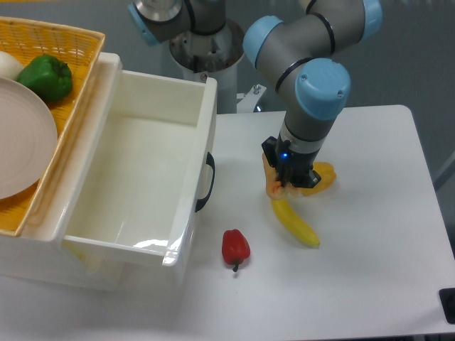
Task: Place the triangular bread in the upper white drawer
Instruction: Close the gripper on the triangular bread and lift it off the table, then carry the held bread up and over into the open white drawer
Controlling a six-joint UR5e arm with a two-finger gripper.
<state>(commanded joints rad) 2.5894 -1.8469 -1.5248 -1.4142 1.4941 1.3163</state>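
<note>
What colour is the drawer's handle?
Dark, nearly black, on the drawer front; handle shows in the fixed camera view.

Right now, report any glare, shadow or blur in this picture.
Fixed camera: a bright glare streak sits on the white drawer's front rim; soft shadows fall under the red pepper and banana; the gripper hides much of the bread; focus looks even and sharp throughout.

A curved yellow banana (296, 222) lies on the white counter (370, 270) just below the fingers (279, 189), a glossy red bell pepper (235, 248) sits lower-left of them, and far to their upper left a yellow wicker basket (64, 42) holds a green bell pepper (47, 77) and a pale round plate (21, 145).
</note>
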